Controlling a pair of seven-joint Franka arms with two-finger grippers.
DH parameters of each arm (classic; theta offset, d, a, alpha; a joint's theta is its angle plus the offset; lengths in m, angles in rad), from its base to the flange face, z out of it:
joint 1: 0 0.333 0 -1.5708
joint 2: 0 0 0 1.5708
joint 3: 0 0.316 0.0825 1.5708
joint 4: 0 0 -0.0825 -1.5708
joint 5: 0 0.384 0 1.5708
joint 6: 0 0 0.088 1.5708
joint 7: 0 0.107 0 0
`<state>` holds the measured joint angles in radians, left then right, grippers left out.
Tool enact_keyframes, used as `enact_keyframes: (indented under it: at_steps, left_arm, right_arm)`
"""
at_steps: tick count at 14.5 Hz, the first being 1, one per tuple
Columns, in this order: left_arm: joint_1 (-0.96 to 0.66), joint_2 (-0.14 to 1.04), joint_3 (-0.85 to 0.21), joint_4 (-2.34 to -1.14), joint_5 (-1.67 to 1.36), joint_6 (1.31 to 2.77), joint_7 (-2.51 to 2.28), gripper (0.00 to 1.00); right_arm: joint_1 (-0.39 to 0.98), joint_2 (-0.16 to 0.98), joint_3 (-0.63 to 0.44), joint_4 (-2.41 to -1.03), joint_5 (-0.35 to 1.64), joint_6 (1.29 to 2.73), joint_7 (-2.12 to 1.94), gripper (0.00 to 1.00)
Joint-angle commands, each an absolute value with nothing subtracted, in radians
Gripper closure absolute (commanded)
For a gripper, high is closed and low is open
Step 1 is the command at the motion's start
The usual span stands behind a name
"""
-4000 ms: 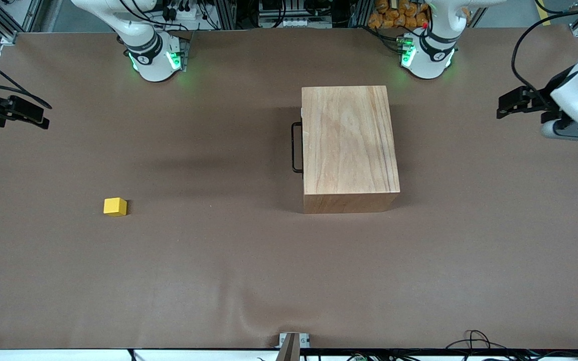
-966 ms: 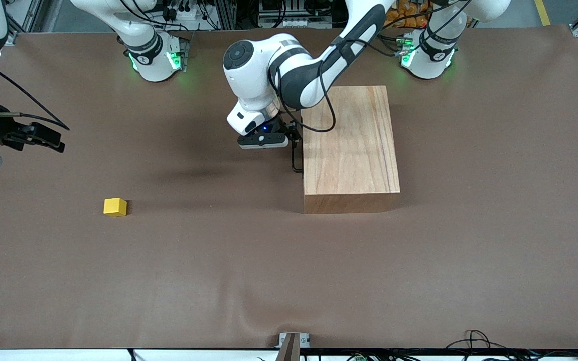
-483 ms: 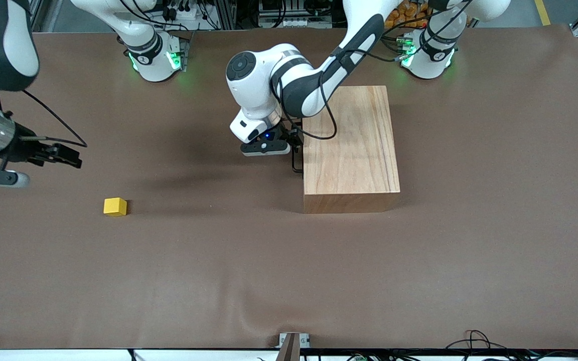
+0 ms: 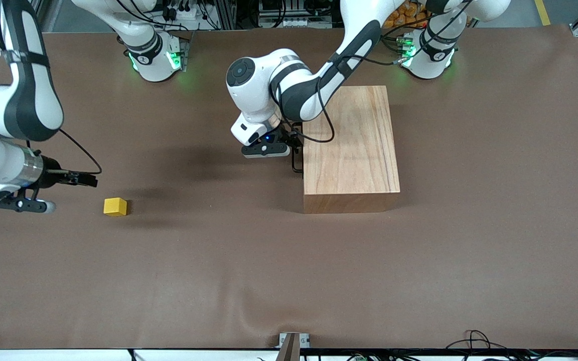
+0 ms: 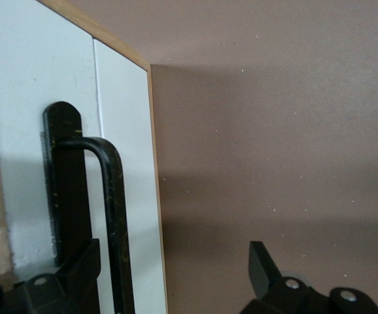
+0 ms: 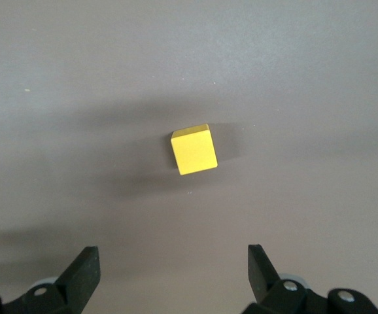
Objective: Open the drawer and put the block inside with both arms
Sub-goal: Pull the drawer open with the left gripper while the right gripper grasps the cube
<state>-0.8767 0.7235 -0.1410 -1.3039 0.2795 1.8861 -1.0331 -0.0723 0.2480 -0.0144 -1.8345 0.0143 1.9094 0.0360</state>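
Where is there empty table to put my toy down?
The widest bare table is nearer the front camera than the yellow block and wooden box. It's crowded at the drawer handle, where the left gripper sits, and beside the block, under the right gripper.

1. Even, bright overhead light; soft shadows fall on the brown table [image 4: 219,281].
2. Green glow rings both bases.
3. The block [image 6: 193,149] (ahead of the right jaws) is sharp, shadowed alongside.

Brown paper-covered table [image 4: 289,281], aluminium frame rails [image 4: 229,12], cables [image 4: 474,341] along table edge
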Motion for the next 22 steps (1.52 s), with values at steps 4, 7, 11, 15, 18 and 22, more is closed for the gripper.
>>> enact_keyframes:
  at_steps: [4,7,11,15,18,22]
  left_arm:
    - [-0.879,0.741,-0.146,-1.279,0.264,1.91,-1.029,0.0]
    - [-0.879,0.752,-0.147,-1.278,0.23,1.936,-1.031,0.0]
    - [-0.88,0.758,-0.147,-1.278,0.229,1.991,-1.034,0.0]
    - [-0.884,0.756,-0.158,-1.273,0.226,2.028,-1.038,0.0]
    - [-0.888,0.755,-0.161,-1.27,0.2,2.057,-1.038,0.0]
    - [-0.913,0.756,-0.163,-1.27,0.193,2.097,-1.088,0.0]
  right_arm:
    - [-0.094,0.405,-0.003,-1.83,0.003,2.06,0.037,0.0]
    - [-0.081,0.475,-0.003,-1.83,0.002,2.144,-0.021,0.0]
    - [-0.078,0.528,-0.003,-1.879,-0.015,2.25,-0.118,0.0]
    - [-0.083,0.528,-0.003,-1.974,-0.015,2.379,-0.12,0.0]
    - [-0.09,0.528,-0.002,-1.976,-0.014,2.379,-0.126,0.02]
    - [-0.098,0.512,-0.002,-1.977,-0.014,2.365,-0.126,0.85]
